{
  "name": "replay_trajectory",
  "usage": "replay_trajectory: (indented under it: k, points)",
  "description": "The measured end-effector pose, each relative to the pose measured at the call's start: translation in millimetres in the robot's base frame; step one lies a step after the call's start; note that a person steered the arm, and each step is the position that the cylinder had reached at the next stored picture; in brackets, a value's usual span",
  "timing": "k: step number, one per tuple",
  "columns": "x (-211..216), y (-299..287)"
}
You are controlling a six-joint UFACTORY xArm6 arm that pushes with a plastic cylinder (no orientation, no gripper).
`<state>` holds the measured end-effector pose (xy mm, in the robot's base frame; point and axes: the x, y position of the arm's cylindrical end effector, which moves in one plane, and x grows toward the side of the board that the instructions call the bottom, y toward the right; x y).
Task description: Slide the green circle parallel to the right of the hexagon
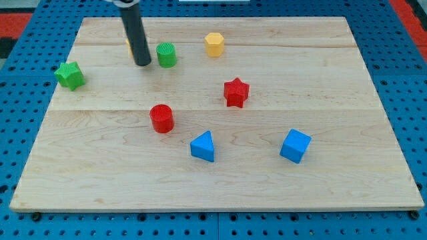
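The green circle (pixel 166 55) stands near the board's top, left of centre. The yellow hexagon (pixel 214 44) stands to its right and a little higher. My tip (pixel 143 63) rests on the board just left of the green circle, close to it; I cannot tell if it touches. The dark rod rises from the tip to the view's top edge. A bit of yellow shows behind the rod's left side; its shape is hidden.
A green star (pixel 70 75) sits at the board's left edge. A red star (pixel 235 92) is right of centre, a red circle (pixel 161 118) below the green circle. A blue triangle (pixel 203 146) and a blue cube (pixel 295 146) lie lower. The wooden board (pixel 347 80) lies on blue pegboard.
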<state>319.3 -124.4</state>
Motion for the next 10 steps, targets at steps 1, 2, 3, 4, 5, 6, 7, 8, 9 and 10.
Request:
replay_trajectory:
  k: [1,2,3,4,5,6,7,8,9,10]
  points:
    - [-29.0,12.5]
    - [-51.2,5.6]
    - [-63.9,32.9]
    - [-35.6,35.1]
    - [-14.2,37.6]
    - [0.6,8.8]
    - [11.8,17.6]
    - [14.6,64.1]
    - [19.8,67.8]
    - [44.3,53.7]
